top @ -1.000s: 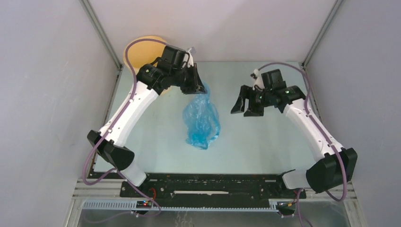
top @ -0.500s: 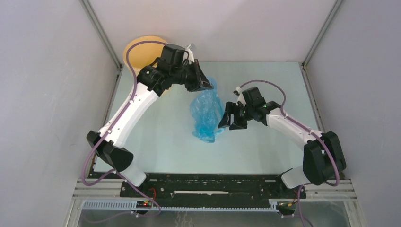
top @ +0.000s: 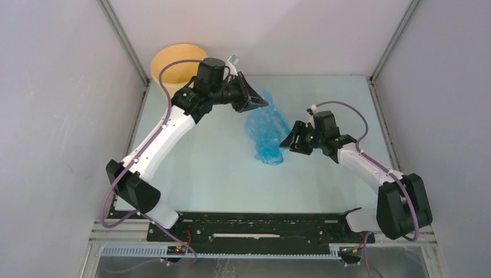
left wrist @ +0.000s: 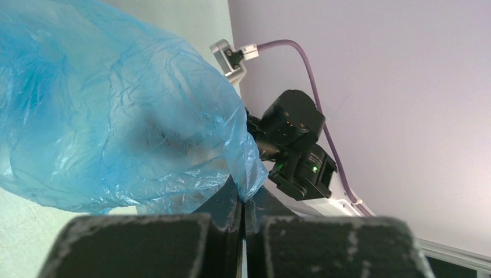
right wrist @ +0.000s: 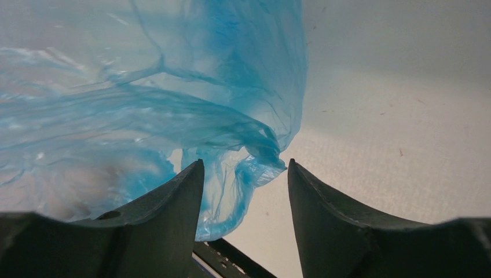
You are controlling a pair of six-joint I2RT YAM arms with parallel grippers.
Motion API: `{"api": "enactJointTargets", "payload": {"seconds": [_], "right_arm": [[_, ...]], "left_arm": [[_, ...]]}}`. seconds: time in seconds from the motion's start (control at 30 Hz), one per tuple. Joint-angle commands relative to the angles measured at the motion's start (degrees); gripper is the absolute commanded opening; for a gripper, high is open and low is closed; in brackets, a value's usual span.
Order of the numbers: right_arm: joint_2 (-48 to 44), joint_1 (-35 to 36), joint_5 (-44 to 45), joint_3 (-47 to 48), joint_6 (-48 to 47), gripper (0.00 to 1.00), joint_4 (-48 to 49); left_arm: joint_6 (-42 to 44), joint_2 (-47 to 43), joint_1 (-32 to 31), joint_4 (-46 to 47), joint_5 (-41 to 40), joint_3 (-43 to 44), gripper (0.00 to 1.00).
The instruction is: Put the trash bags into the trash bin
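Left gripper [top: 259, 104] is clamping the wrinkly translucent light-blue film bag [top: 267, 130] right of the round pale-yellow bin [top: 173, 61]; right gripper [right wrist: 246, 179] is straddling the bag's lower fold (jaws parted).

Both arms carry white shell links, left arm [top: 165, 136] and right arm [top: 362, 165], with black joint housings. A purple cable [top: 104, 202] runs along each. Left end effector [top: 264, 104] and right end effector [top: 284, 143] are black. The fingers [right wrist: 168, 214] are wedge-shaped and matte. A green light [left wrist: 314, 168] shows on one wrist housing. The bases are fixed to a black rail [top: 260, 223].

Near rim of trash bin [top: 166, 55], apparently, behind left arm [top: 168, 130]
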Motion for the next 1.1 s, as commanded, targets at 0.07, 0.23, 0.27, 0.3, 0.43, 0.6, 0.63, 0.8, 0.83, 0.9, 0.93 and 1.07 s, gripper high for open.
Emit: {"api": "enactJointTargets", "payload": {"seconds": [0.07,0.23,0.27,0.3,0.43,0.6,0.63,0.8,0.83,0.9,0.93,1.07], "right_arm": [[2.0,-0.5,2.6,0.0,1.6,0.62,2.3],[3.9,-1.9,2.3,1.2,2.0,0.48,2.1],[4.1,-2.0,2.7,1.4,1.6,0.45,1.8],[4.2,-2.1,2.9,1.4,1.1,0.43,1.6],[5.0,-2.9,5.5,1.5,0.0,0.43,1.0],[6.1,-3.7,4.0,2.4,0.1,0.37,2.0],[6.4,-3.7,3.1,2.6,0.0,0.29,2.5],[6.7,-3.8,2.3,4.2,-0.8,0.00,-4.1],[6.6,-3.9,2.0,4.2,-1.3,0.00,-5.8],[6.9,-3.9,2.1,5.1,-2.3,0.00,-11.1],[7.4,-4.0,1.5,5.7,-2.7,0.00,-12.9],[11.1,-4.8,-2.4,13.5,-5.4,0.00,-21.1]], "left_arm": [[-3.7,-3.5,0.2,5.9,3.0,-2.1,0.00],[-3.5,-4.1,0.2,6.1,3.1,-4.1,0.00],[-3.3,-4.2,0.2,6.2,3.3,-4.4,0.00],[-3.0,-4.3,0.2,6.2,3.5,-4.9,0.00],[-2.6,-5.6,1.2,6.2,3.8,-7.0,0.00],[-1.9,-7.5,1.8,6.2,4.0,-9.3,0.00],[-1.6,-7.7,1.9,6.2,4.2,-9.9,0.00],[2.0,-9.4,3.7,4.5,2.1,-15.1,0.00],[4.1,-9.7,4.1,2.9,0.3,-16.6,0.00],[9.8,-9.2,4.4,-3.0,-6.8,-18.2,0.00],[12.3,-8.1,4.4,-6.6,-10.4,-18.7,0.00],[15.1,-2.5,4.5,-13.0,-13.4,-17.8,0.00]]}}
